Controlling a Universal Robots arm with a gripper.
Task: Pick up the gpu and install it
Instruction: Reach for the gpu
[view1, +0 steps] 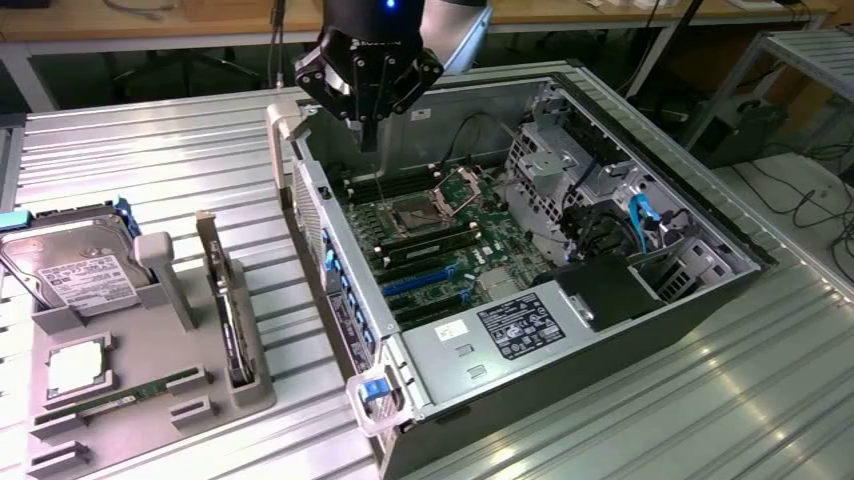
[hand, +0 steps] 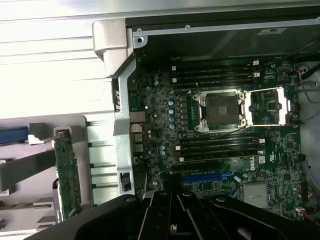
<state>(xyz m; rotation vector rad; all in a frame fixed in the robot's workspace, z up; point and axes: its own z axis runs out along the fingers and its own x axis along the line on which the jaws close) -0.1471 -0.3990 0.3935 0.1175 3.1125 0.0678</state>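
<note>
At the exterior view's left, a grey tray (view1: 158, 345) is seen with a hard drive (view1: 74, 270) at its far end, and the gpu (view1: 230, 320) is stood on edge in a slot along the tray's right side, its pale bracket end farthest from the camera. Further right, at the upper middle, the gripper (view1: 367, 135) is held above the rear edge of the open computer case (view1: 534, 410). Its jaws are pressed together and nothing is gripped. It is well apart from the gpu, so the pick-up is judged not yet begun. For a good pick-up, the jaws would need to be spread, lined up across the card's thin top edge, and the card drawn straight up out of its slot. The gripper's height and the tray's layout are given by the exterior view. In the wrist view, the card's green face (hand: 67, 175), the open processor socket (hand: 222, 107) and a blue card slot (hand: 205, 177) are shown far closer.
</note>
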